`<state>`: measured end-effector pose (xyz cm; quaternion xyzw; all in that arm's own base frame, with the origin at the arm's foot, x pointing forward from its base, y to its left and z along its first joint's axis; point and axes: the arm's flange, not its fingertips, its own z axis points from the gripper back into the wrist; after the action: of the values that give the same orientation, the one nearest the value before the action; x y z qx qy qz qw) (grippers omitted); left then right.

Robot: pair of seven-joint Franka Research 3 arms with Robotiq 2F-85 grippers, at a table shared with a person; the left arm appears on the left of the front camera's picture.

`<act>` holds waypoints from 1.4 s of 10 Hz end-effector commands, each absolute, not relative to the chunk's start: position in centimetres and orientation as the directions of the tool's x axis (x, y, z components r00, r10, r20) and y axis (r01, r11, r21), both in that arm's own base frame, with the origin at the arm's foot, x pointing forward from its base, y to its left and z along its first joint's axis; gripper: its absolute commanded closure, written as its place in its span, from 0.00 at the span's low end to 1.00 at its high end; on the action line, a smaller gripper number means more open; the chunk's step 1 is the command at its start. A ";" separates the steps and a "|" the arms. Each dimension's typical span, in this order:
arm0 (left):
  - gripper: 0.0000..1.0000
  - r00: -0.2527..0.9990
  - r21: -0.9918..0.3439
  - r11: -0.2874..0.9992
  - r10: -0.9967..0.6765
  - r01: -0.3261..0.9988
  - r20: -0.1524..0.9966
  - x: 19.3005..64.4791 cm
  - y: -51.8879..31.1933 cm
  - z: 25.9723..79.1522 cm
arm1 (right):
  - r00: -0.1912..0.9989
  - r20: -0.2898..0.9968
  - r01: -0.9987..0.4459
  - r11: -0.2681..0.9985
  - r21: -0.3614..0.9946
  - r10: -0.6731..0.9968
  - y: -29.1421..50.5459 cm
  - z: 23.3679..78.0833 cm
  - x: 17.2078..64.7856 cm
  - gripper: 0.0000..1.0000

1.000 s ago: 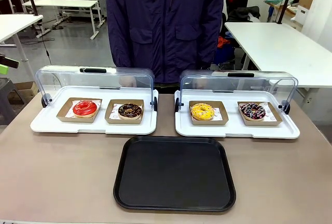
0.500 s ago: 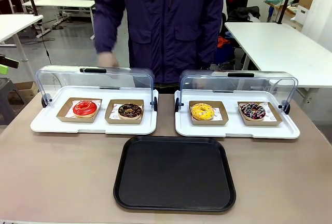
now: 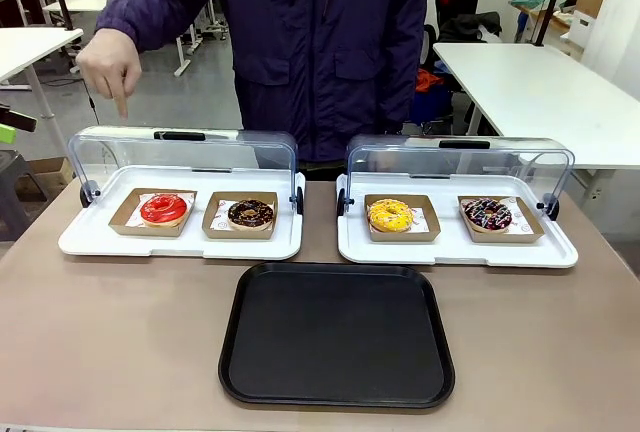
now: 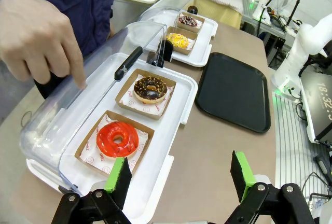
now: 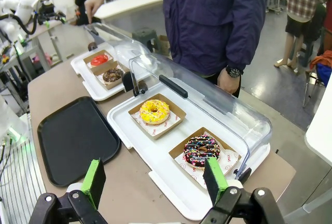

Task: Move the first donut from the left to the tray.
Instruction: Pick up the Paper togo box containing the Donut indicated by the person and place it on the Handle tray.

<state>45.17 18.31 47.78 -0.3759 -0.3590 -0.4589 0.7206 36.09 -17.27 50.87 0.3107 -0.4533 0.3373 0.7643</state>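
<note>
The red-glazed donut (image 4: 117, 139) is seen in its brown cardboard holder (image 4: 83, 153), just beyond the left hand (image 4: 180, 175) and off to the side of one green-padded finger, apart from it. The left hand is held wide, with nothing between its fingers, above the surface (image 4: 207, 172). The holder is set on a white display tray (image 4: 171, 125), whose clear lid (image 4: 78, 105) is raised on the side away from the left hand. A chocolate donut (image 4: 150, 89) in a like holder is placed just past the red one, farther from the left hand. A person's hand (image 4: 39, 37) is held over the lid with one finger pointed down; whether the lid is touched cannot be told. The black tray (image 4: 233, 92) is laid bare on the surface, farther ahead of the left hand and across from the display tray. The right hand (image 5: 154, 180) is likewise spread wide and unloaded, with a yellow donut (image 5: 154, 111) and a sprinkled donut (image 5: 201, 151) just ahead of it; the red-glazed donut is well beyond them.
</note>
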 end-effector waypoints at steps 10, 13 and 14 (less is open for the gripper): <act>0.00 0.315 -0.207 0.292 -0.392 0.934 0.864 45.0 18.2 48.1 | 0.330 0.915 -0.808 0.571 0.148 0.231 -17.4 51.0 36.5 0.00; 0.00 0.321 -0.212 0.296 -0.391 0.931 0.862 45.2 18.3 47.8 | 0.330 0.915 -0.808 0.571 0.148 0.231 -17.4 51.0 36.5 0.00; 0.00 0.299 -0.176 0.280 -0.494 0.944 0.816 45.3 16.6 48.5 | 0.330 0.915 -0.808 0.571 0.148 0.231 -17.4 51.0 36.5 0.00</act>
<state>45.30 17.94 47.82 -0.3679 -0.3491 -0.4682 0.7236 36.09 -17.25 50.85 0.3110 -0.4531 0.3378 0.7641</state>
